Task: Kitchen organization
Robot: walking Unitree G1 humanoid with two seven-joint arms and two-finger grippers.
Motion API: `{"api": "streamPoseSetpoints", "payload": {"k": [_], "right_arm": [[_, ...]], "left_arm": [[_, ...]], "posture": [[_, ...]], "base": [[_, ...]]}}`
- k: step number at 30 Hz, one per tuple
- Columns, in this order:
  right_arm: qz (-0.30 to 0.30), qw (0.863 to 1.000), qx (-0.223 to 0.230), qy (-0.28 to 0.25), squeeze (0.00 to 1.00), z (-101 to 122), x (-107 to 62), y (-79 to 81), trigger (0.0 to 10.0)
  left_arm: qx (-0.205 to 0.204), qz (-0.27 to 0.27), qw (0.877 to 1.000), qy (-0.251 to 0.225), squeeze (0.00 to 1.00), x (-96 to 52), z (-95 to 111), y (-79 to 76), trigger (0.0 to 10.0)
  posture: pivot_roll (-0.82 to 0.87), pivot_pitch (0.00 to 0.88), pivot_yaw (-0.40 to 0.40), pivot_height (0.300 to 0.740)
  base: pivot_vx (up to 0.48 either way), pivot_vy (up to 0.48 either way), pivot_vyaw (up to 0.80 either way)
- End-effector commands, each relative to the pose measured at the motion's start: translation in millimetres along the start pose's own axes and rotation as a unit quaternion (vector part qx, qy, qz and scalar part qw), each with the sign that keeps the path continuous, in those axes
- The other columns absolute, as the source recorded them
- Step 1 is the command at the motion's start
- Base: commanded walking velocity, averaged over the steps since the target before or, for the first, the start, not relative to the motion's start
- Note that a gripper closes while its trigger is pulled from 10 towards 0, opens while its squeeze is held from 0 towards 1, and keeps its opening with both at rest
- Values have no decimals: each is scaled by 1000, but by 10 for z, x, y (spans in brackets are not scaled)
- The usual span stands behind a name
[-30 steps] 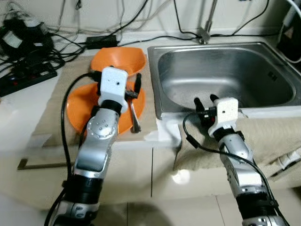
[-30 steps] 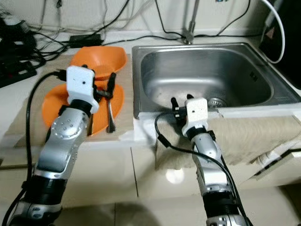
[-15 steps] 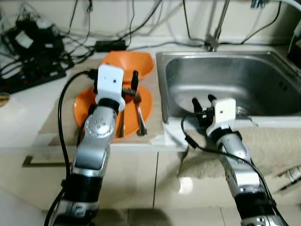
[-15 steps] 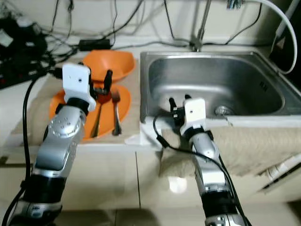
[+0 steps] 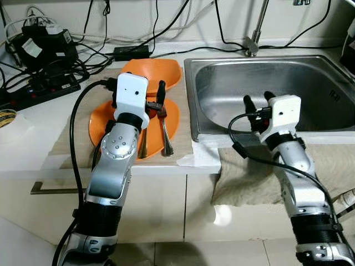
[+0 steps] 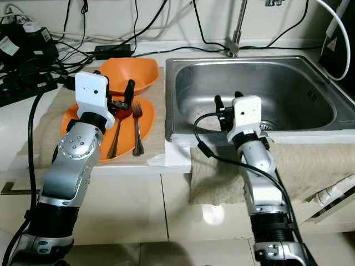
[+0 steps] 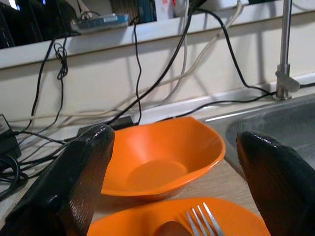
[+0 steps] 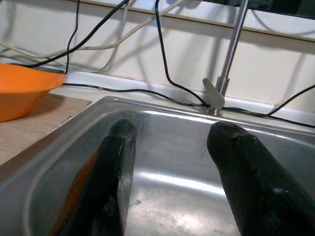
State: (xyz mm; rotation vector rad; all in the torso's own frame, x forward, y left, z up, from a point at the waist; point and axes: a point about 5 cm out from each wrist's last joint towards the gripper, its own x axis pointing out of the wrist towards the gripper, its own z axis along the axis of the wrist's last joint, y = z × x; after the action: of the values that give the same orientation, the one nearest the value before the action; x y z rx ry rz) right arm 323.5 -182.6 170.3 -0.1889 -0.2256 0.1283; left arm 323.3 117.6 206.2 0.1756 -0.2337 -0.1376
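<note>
Now both grippers hang open over the counter and the sink, holding nothing.

On the left, the left gripper (image 5: 148, 95) hovers above an orange plate (image 5: 102, 124) that lies on a tan mat (image 5: 77, 122); its two black fingers (image 7: 74, 184) are spread wide with nothing between them. A fork (image 6: 136, 124) and a spoon (image 6: 118, 136) lie on the plate, side by side, handles toward the near edge. Just beyond the plate, on the far side, sits an orange bowl (image 7: 160, 157), upright. To the right, the right gripper (image 5: 258, 105) is poised over the near rim of the steel sink (image 5: 316, 83), its fingers (image 8: 115, 184) parted and empty. A faucet (image 8: 226, 73) rises at the sink's far edge, and black cables (image 5: 50, 61) crowd the far left of the counter. A beige cloth (image 5: 244, 174) drapes over the counter's near edge below the sink.
</note>
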Motion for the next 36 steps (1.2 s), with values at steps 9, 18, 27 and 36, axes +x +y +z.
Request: {"api": "streamPoseSetpoints", "payload": {"k": [9, 18, 27, 36], "right_arm": [[-18, 1000, -6, 8, 0, 86, 104, -203, 10000], [-6, 1000, 1, 23, 0, -10, 65, -89, 10000], [-4, 999, 8, 32, 0, -62, 43, -44, 10000], [-1, 999, 11, 37, 0, -95, 33, -14, 10000]], "left_arm": [[-3, 7, 1000, 6, 0, 32, 27, 69, 10000], [-6, 10, 1000, -13, 0, 19, 102, 50, 10000], [-8, 7, 1000, -10, 0, 13, 103, 36, 10000], [-19, 3, 1000, -10, 0, -11, 105, -4, 10000]], "posture": [[31, 0, 58, 740], [35, 0, 56, 740], [36, 0, 53, 740], [42, 0, 51, 740]], "base": [[0, 0, 0], [430, 0, 0], [445, 0, 0], [100, 0, 0]]}}
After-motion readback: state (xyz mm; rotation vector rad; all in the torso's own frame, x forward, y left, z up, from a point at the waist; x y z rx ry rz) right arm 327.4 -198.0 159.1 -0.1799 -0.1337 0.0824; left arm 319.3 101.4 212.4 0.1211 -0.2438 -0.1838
